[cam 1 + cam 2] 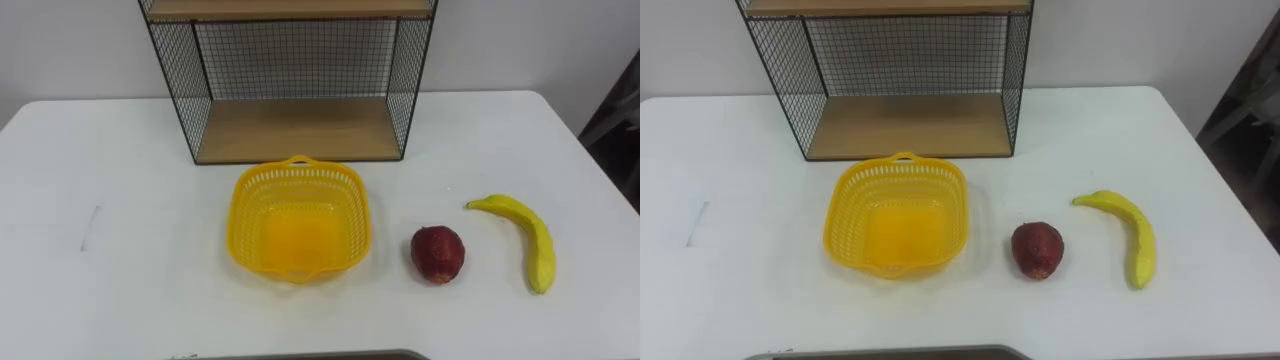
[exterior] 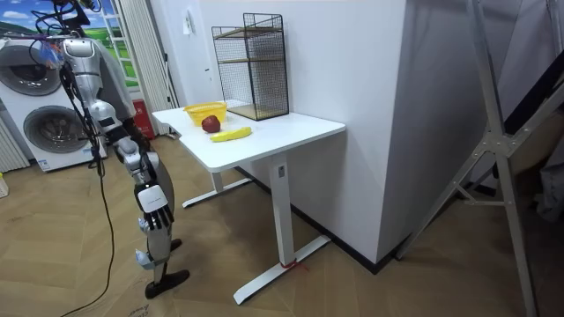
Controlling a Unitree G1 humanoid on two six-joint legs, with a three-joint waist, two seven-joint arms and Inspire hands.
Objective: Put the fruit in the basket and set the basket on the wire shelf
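Note:
An empty yellow plastic basket (image 1: pixel 300 218) sits in the middle of the white table (image 1: pixel 120 290). Its handle faces the black wire shelf (image 1: pixel 290 75), which stands just behind it with a bare wooden bottom board (image 1: pixel 300 130). To the basket's right lies a dark red apple (image 1: pixel 438 253). Farther right is a yellow banana (image 1: pixel 528 240), lying lengthwise toward the front edge. In the room view the robot stands upright on the floor at the table's long front side, a short step back from it. Its right hand (image 2: pixel 134 158) hangs low at its side, well away from the fruit.
The table's front edge (image 1: pixel 300 354) runs some way below the basket. A white wall rises behind the shelf. In the room view two washing machines (image 2: pixel 35 114) stand behind the robot, and a grey metal frame (image 2: pixel 493 167) leans at the room view's right.

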